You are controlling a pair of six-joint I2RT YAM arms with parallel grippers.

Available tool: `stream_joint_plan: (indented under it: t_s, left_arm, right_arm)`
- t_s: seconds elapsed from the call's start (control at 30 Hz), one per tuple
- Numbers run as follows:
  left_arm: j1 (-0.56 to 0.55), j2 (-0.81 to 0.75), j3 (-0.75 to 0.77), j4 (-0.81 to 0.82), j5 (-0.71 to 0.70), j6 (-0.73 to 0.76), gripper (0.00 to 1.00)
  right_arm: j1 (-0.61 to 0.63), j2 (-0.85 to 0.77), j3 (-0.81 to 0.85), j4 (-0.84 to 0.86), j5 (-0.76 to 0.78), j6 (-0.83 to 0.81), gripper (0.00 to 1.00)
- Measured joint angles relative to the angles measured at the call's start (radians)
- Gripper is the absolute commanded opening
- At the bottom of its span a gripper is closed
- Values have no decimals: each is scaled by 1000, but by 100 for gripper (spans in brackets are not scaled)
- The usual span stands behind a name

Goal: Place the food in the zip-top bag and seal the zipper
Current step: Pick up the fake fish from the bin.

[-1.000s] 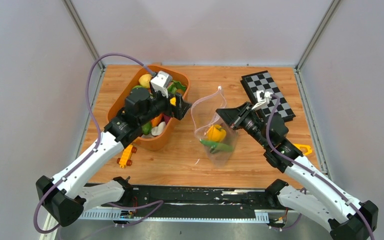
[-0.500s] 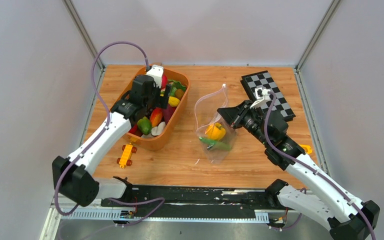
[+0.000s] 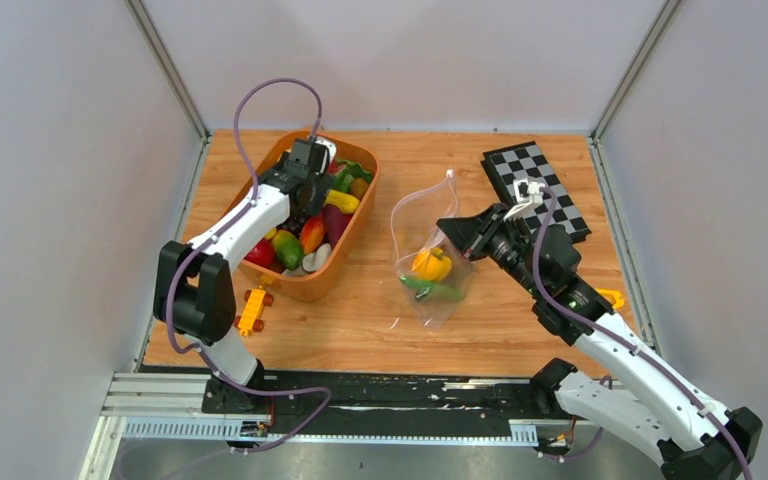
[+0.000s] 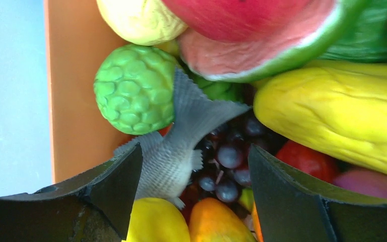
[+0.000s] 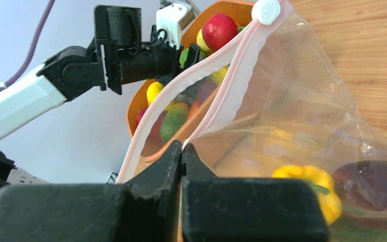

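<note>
Two pieces of food show inside the zip-top bag in the top view: a yellow pepper above a green cucumber. The right wrist view adds a dark purple piece just beside the pepper. The bag lies at the centre of the tabletop, its mouth raised and spread. The right gripper is clamped on one lip of the zipper, its fingers pressed together on the pinkish strip.

At upper left, the left gripper hangs inside the orange tub, fingers apart and holding nothing. It is over a grey toy fish and dark grapes. A bumpy green fruit, a watermelon slice and a lumpy yellow piece lie around them. A yellow toy car lies just below the tub, and a chessboard lies at upper right.
</note>
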Motion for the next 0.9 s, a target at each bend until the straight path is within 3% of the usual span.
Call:
stream_joint_plan:
  t_s: [0.5,0.9]
  left_arm:
    - [29,81,-8,25,-125,22,63]
    - [22,93,-48,89,-192,21,27]
  right_arm:
    - [0,-61,-31,-4,63,-7,0]
    - [0,-45,-31,0,61,-7,0]
